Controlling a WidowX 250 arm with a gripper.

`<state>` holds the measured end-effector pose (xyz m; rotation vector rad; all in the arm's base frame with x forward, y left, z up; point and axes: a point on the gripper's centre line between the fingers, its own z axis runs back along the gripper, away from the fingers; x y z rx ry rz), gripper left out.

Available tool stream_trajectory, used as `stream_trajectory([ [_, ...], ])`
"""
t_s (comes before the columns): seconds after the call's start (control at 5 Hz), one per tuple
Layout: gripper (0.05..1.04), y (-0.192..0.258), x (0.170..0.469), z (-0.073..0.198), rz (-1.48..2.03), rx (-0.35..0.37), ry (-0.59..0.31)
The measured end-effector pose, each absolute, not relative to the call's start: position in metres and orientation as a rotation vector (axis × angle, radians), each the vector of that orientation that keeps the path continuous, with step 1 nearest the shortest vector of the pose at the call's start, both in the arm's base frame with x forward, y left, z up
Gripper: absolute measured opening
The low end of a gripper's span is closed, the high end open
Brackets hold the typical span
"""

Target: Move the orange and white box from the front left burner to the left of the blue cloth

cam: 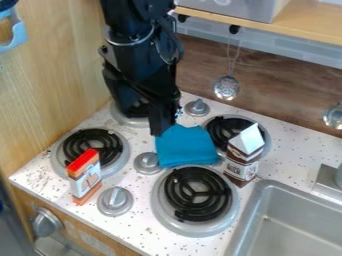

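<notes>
Grey rectangular metal sink [292, 225] up front; beyond it, the black robot gripper [162, 127] meets a soft teal cloth [186, 146] behind a round black coil burner [217, 201] (pinched or not, I can't tell). Cloth handling's underway, calling for a sure grip.

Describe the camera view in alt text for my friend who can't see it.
A black robot arm reaches down over a toy stove, its end effector at the top edge of a blue cloth lying among the burners. A red-topped carton stands on the left; a brown-and-white carton stands on the right, near a metal sink.
</notes>
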<state>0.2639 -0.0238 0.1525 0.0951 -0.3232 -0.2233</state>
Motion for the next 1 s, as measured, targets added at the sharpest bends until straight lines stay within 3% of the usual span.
stream_trajectory([
  [0.4, 1.001, -0.011, 0.263, 0.133, -0.215, 0.113, -0.269],
  [1.0, 1.001, 0.052, 0.257, 0.086, -0.139, 0.171, -0.203],
])
